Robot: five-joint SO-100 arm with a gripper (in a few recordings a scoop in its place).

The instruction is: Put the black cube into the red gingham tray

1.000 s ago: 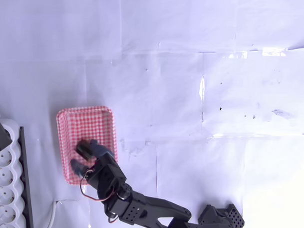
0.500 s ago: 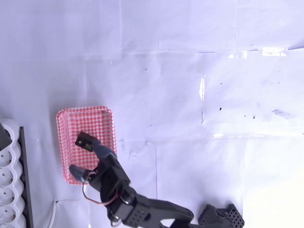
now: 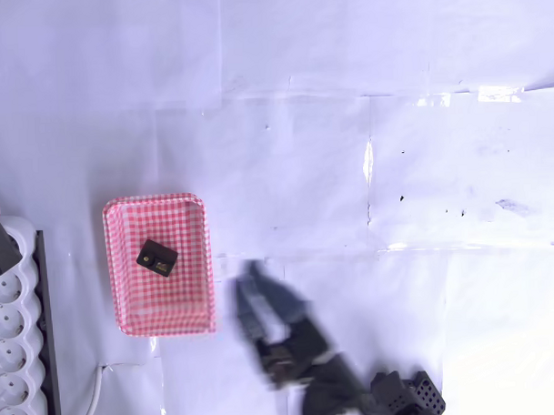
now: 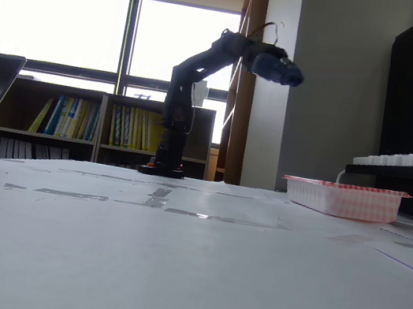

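Note:
The black cube [image 3: 157, 257] lies inside the red gingham tray [image 3: 126, 308] in the overhead view, in its upper half, with a pale mark on its top face. My gripper [image 3: 262, 294] is a motion-blurred shape to the right of the tray, clear of its rim and holding nothing. Its jaws look nearly closed. From the fixed view the gripper [image 4: 287, 72] hangs high in the air, left of the tray [image 4: 343, 199] and well above it. The tray wall hides the cube in that view.
A white power strip [image 3: 11, 349] lies along the left edge, just left of the tray, with a white cable [image 3: 94, 391] below it. The arm's base [image 3: 402, 399] sits at the bottom edge. Taped white paper [image 3: 348, 169] covers the table.
The gripper let go of the cube, which now rests in the tray. It then pulled away to the right and upward, out over the bare paper.

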